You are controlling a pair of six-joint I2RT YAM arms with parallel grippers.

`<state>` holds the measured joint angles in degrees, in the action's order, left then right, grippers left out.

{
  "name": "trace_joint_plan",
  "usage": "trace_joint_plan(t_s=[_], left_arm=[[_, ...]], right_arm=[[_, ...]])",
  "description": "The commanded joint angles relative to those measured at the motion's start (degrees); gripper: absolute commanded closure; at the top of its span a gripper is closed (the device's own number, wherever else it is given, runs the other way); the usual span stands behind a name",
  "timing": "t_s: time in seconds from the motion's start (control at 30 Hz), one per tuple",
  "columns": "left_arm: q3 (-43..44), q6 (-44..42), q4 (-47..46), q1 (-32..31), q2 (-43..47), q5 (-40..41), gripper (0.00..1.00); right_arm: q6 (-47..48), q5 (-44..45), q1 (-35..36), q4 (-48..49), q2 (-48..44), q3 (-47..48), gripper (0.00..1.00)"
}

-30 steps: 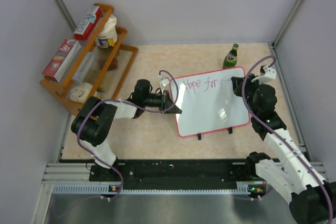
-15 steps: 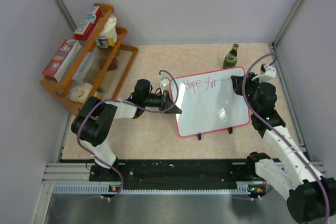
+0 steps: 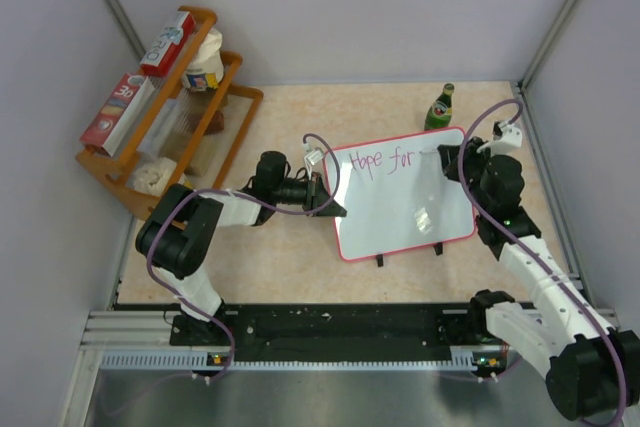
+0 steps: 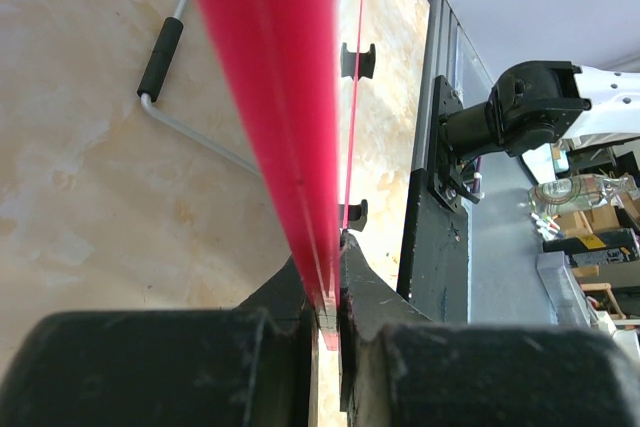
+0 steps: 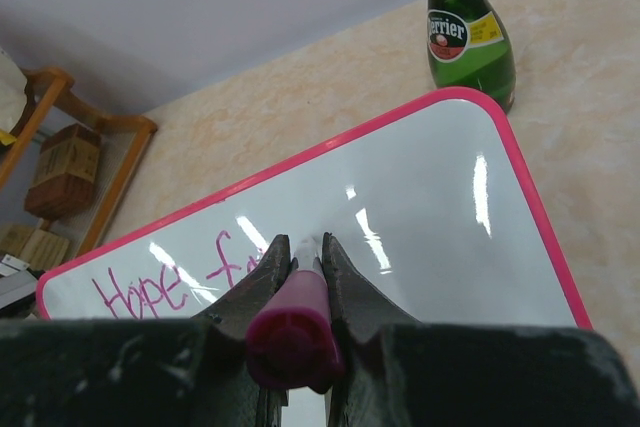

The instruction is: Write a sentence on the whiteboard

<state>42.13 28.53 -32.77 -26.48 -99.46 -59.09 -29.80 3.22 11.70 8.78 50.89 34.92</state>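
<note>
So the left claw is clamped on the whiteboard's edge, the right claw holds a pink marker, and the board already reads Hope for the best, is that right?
Not quite: the sentence reads only "Hope for", as the right wrist view shows. The left claw is clamped on the whiteboard at its edge, and the right claw holds the pink marker.

Whiteboard at centre, bottle just behind its right corner, rack well left, perhaps against the wall.
</note>
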Motion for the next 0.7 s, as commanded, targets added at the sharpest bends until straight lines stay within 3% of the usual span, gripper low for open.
trace_joint_plan(t_s=[0.0, 0.67], left_arm=[[-1.7, -8.7, 6.5, -2.8, -0.7, -1.3, 1.0], [-1.6, -8.7, 6.6, -2.8, -0.6, -1.3, 1.0]], right_arm=[[0.8, 2.0, -0.5, 0.9, 0.7, 0.2, 1.0], [1.8, 6.5, -1.5, -2.1, -0.9, 0.8, 1.0]])
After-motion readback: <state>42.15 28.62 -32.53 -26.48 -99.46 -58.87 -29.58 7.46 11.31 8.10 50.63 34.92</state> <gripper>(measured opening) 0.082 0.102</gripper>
